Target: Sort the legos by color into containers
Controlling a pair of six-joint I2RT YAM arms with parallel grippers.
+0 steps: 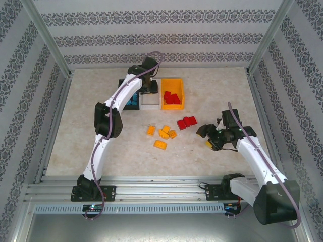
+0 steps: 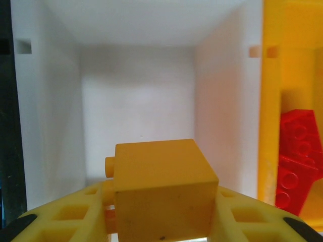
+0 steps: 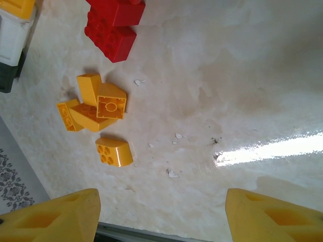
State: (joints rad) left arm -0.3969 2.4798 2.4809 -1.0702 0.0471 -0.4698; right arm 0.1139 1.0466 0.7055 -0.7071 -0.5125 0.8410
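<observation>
Upper centre of the top view: left bin [image 1: 130,109], middle bin [image 1: 150,105] and right bin [image 1: 172,106] side by side, with bricks [image 1: 171,98] in the right one. Below, mid-frame, a cluster of bricks [image 1: 164,133]; three bricks [image 1: 186,122] just upper right of it.

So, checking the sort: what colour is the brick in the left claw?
The brick is yellow-orange, clearest in the left wrist view, above the white bin.
</observation>
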